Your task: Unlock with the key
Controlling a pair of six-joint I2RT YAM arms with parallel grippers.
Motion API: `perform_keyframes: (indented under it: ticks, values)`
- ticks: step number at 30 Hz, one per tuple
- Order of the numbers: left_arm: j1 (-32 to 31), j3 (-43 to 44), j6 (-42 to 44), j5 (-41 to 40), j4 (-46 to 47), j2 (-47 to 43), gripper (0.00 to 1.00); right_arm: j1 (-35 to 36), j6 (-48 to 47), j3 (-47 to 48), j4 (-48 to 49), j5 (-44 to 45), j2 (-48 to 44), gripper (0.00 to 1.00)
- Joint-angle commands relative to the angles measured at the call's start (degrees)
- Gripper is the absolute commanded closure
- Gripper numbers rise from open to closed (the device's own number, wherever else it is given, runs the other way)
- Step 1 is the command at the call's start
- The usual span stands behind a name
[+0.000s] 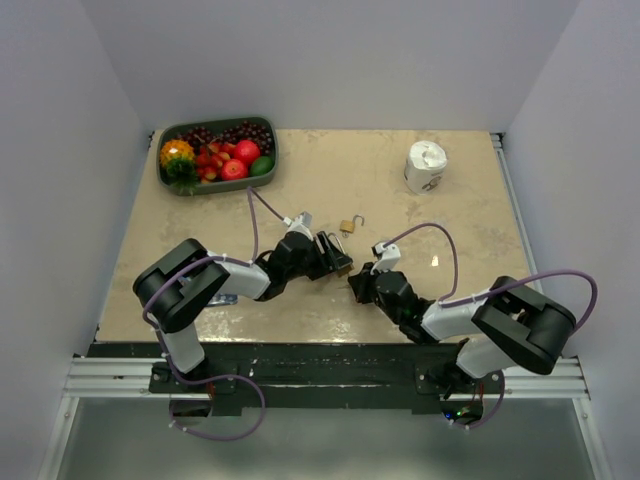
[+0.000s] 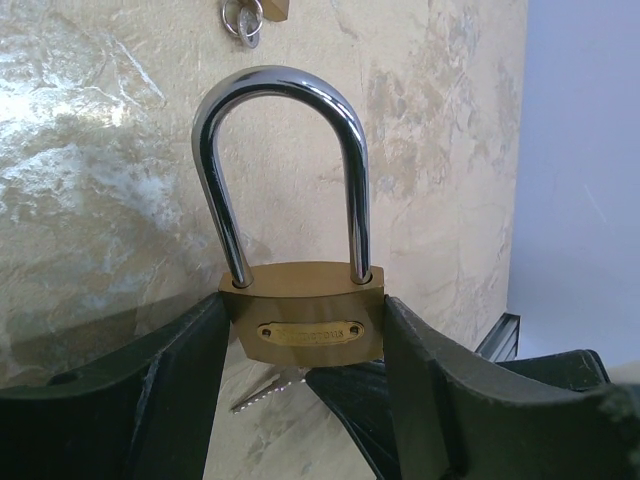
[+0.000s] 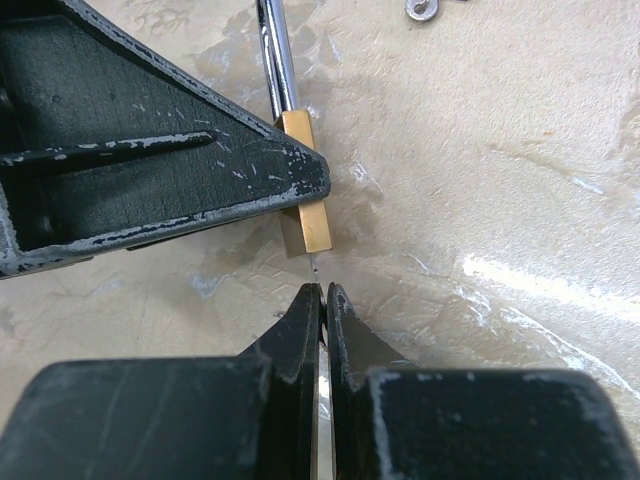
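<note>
My left gripper (image 1: 335,258) (image 2: 305,335) is shut on a brass padlock (image 2: 303,320) (image 3: 308,200), gripping its body by the two sides. The steel shackle (image 2: 280,150) stands closed. My right gripper (image 1: 357,283) (image 3: 323,295) is shut on the key (image 3: 316,268), a thin silvery blade sticking out of its fingertips toward the padlock's underside. In the left wrist view the key (image 2: 265,392) shows its bare toothed blade just below the brass body, outside the lock. The two grippers meet near the table's middle front.
A second small brass padlock (image 1: 349,226) (image 2: 262,10) with an open shackle and a key ring lies just beyond the grippers. A green bowl of fruit (image 1: 218,150) stands at the back left. At the back right is a white paper roll (image 1: 426,166).
</note>
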Motion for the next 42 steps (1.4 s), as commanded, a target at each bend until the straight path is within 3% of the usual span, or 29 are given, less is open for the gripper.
perform_keyframes:
  ticks: [1,27,42]
  values:
    - [-3.5,-1.0,3.0,9.3,-1.9,0.0,1.00,-1.4,-1.7,1.7,8.5,11.9,-2.0,1.00]
    - [-4.8,-4.0,4.2,13.1,-1.6,0.3,1.00,-3.4,-6.1,3.3,14.2,8.9,-3.6,1.00]
    - [-5.3,-0.9,5.6,15.0,-2.5,3.2,1.00,-3.7,-7.0,3.5,17.5,8.5,-5.0,1.00]
